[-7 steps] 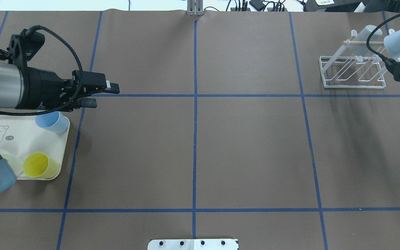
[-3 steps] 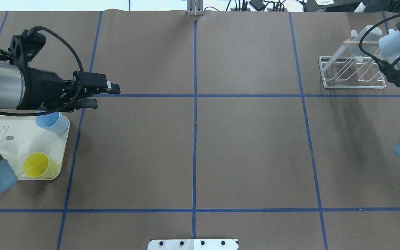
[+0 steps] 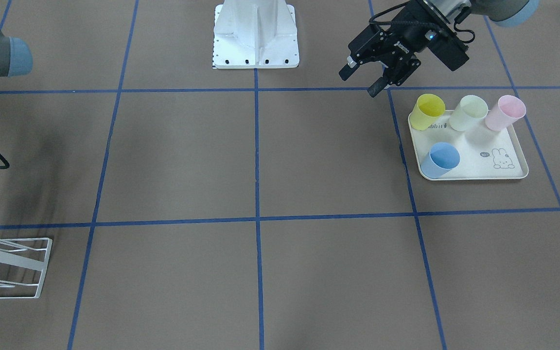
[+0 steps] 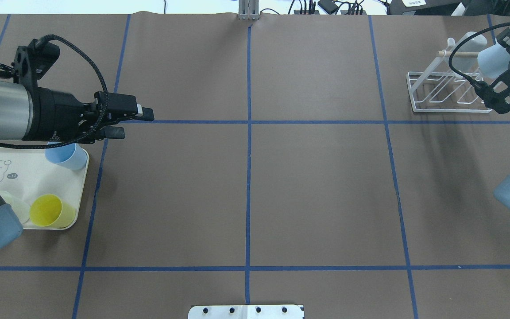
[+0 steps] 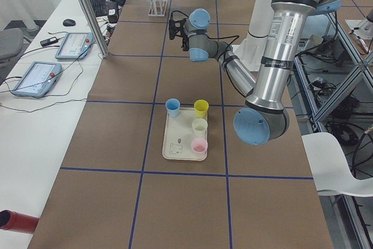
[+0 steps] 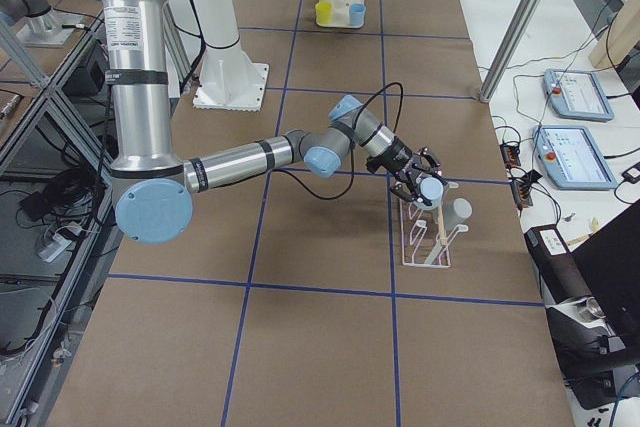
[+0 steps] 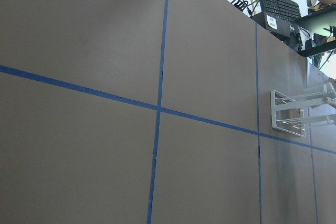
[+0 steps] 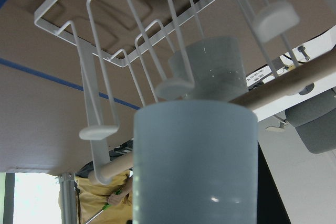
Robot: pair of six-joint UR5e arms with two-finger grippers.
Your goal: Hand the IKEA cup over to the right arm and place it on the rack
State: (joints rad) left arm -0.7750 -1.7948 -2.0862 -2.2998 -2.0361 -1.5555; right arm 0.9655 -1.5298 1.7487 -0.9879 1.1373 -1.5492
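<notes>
Holding a pale blue cup [image 4: 490,62] clamped between the fingers of our right gripper [image 4: 499,70], we keep it in the air at the far right end of the white wire rack [image 4: 441,95], close to the rack's wooden rod [image 4: 463,54]. We cannot tell whether the cup touches the rack. Through our right wrist camera the cup fills the foreground, with the prongs and rod just beyond it. A second pale cup [image 8: 210,69] already sits on a prong beside the rod.

Well apart, on the other side of the brown table [image 4: 317,190], our left gripper [image 3: 360,81] hangs above the surface with its fingers apart and nothing between them. Just beside it lies a cream tray [image 3: 474,153] carrying four cups: yellow [image 3: 428,112], pale green [image 3: 469,113], pink [image 3: 504,113] and blue [image 3: 439,160].
</notes>
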